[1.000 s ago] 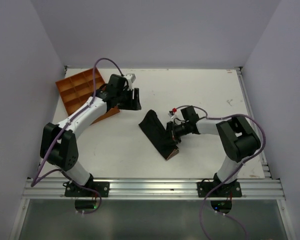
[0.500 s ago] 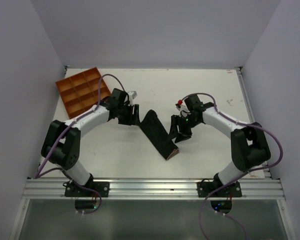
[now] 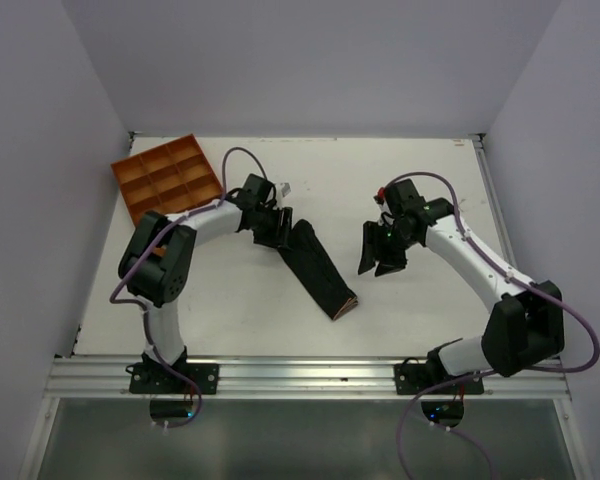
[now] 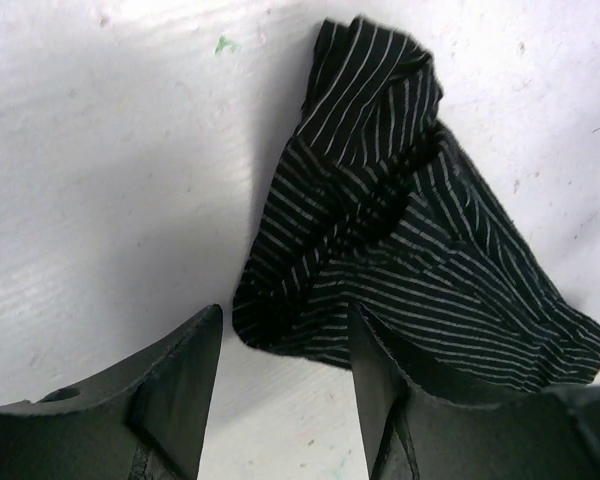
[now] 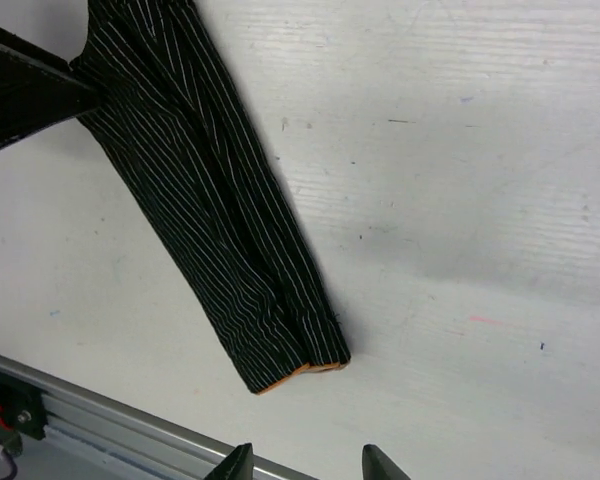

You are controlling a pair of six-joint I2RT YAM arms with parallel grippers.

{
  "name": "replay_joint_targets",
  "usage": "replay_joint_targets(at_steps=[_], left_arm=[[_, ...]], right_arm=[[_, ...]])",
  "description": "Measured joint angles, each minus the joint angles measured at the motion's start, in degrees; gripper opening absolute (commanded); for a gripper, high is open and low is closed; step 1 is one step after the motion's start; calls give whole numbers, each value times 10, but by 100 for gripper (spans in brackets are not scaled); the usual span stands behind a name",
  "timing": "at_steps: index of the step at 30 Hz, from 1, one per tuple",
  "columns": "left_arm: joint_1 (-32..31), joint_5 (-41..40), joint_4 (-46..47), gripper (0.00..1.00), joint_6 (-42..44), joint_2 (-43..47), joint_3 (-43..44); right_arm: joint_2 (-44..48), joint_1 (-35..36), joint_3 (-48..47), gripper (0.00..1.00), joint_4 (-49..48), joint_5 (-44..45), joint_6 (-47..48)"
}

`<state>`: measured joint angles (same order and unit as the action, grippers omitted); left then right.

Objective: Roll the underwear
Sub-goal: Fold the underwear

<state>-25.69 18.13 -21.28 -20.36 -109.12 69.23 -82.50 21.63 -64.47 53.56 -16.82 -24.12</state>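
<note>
Widest first: the white table point(image 3: 430, 180) is unchanged and the orange tray point(image 3: 165, 180) sits at its far left corner, but in the last second the two arms swap roles. The right arm point(image 3: 470, 255) swings out to the right, and the left arm point(image 3: 205, 220) sweeps in from beside the tray.

Between them lies the underwear point(image 3: 320, 272), mid-table. It is a narrow black pinstriped strip running diagonally from far-left to near-right, flat on the surface and with no roll started.

Now the claws. The right gripper point(image 3: 380, 262), which was pinching the strip's near end a second ago, has let go. It now hangs clear to the right of the fabric, and its fingertips point(image 5: 235, 465) are spread with nothing between them. The left gripper point(image 3: 277, 228) has arrived at the far end. Its fingers point(image 4: 180, 380) stand apart, straddling the bunched corner of the cloth and not yet pinching it.

Smallest detail: the reddish-brown edge point(image 5: 292, 376) shows at the near tip, lying loose now that it has been released.

My read is that the folding into a strip looks finished and the job passes to the left side. That claw seems set to touch the far end only briefly, which would not yet be the start of the roll.
</note>
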Motion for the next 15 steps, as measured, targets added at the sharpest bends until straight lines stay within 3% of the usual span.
replay_joint_targets(at_steps=[4, 9, 11, 15], left_arm=[[-4, 11, 13, 56, 0, -38, 47], [-12, 26, 19, 56, -2, -133, 181], [-16, 23, 17, 57, -7, -164, 233], [-21, -4, 8, 64, -23, -155, 251]], right_arm=[[49, 0, 26, 49, 11, 30, -11], [103, 0, 79, 47, 27, 49, -20], [102, 0, 82, 50, 26, 48, -18], [80, 0, 83, 55, 11, 26, -13]])
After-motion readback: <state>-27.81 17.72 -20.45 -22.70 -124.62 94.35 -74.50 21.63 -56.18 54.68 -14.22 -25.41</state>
